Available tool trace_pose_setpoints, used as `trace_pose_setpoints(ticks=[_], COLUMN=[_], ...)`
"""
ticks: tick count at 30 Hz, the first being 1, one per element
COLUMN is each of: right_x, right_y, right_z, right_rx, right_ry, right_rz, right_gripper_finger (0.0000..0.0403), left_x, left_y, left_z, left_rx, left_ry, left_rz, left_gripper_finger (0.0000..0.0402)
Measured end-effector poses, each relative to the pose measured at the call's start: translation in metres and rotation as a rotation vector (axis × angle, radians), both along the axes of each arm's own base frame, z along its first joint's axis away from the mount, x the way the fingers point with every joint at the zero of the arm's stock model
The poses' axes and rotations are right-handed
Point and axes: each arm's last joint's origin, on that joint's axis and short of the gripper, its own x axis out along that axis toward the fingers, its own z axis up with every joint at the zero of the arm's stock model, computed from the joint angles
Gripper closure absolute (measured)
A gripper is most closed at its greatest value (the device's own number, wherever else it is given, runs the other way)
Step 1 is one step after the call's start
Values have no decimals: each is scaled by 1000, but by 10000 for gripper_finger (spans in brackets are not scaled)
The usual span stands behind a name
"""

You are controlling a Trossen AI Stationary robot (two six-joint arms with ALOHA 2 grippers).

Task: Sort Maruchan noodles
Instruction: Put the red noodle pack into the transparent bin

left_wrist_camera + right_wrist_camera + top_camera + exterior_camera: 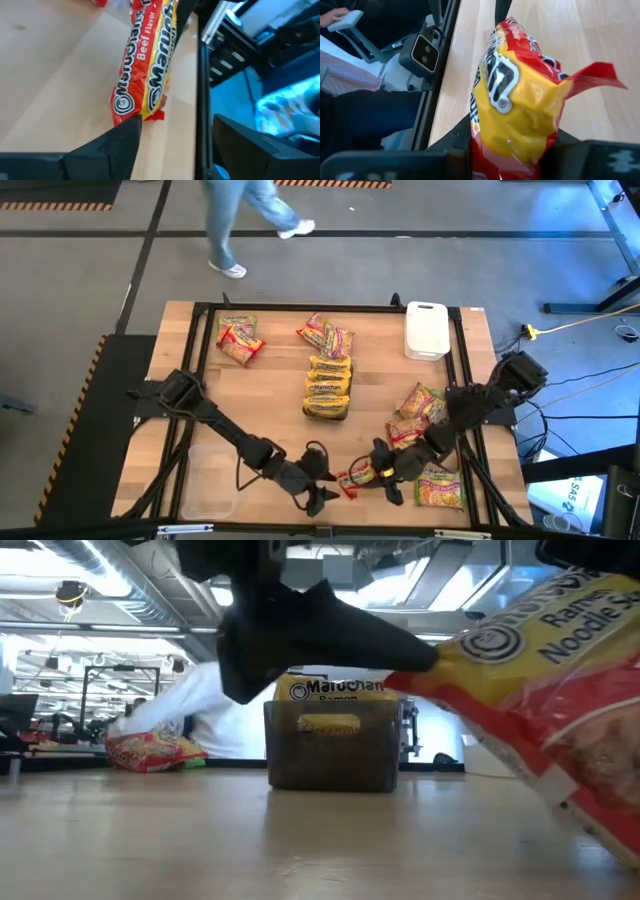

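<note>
- You have the red packet [356, 478] near the table's front edge, between the two grippers, clear of the other noodles.
- Your right gripper [385, 476] has its fingers clamped on one end of that packet; in the right wrist view the crinkled yellow-and-red wrapper [520, 105] bulges up from between the dark fingers [590, 157].
- Your left gripper [322, 483] sits just beside the packet's other end with its fingers [107, 147] spread apart; in the left wrist view the packet's red seam [150, 114] lies at one fingertip, and you cannot tell whether it touches.
- From above, the packet's long axis runs roughly left to right across the table, from one gripper toward the other.
- In the low view the packet [545, 690] hangs tilted, one end raised, the other slanting down toward the wood.
- You can see yellow packets [328, 388] stacked in a dark tray [333, 755] mid-table, loose packets [238, 338] at the far left, more [327, 335] at the far middle, a heap [418, 412] on the right, and a green-and-pink packet [440, 486] near the front right.
- A white tray [426, 330] lies at the far right, a clear tray [205, 480] at the front left.
</note>
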Motion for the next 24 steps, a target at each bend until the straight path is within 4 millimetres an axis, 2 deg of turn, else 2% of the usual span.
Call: trace_pose_setpoints(ticks=[6, 9, 18, 24], right_x=[-2, -2, -3, -3], right_y=[2, 2, 2, 3], right_z=[0, -1, -1, -1], right_rx=[-8, -11, 3, 13], right_ry=[-2, 1, 20, 25], right_rz=[10, 17, 33, 48], right_gripper_finger=[304, 304, 304, 304], left_x=[9, 13, 15, 18], left_y=[12, 19, 22, 41], left_z=[3, 2, 2, 13], left_rx=[-27, -25, -82, -57], left_ry=[-15, -8, 14, 22], left_rz=[-52, -40, -81, -3], left_gripper_finger=[122, 120, 124, 124])
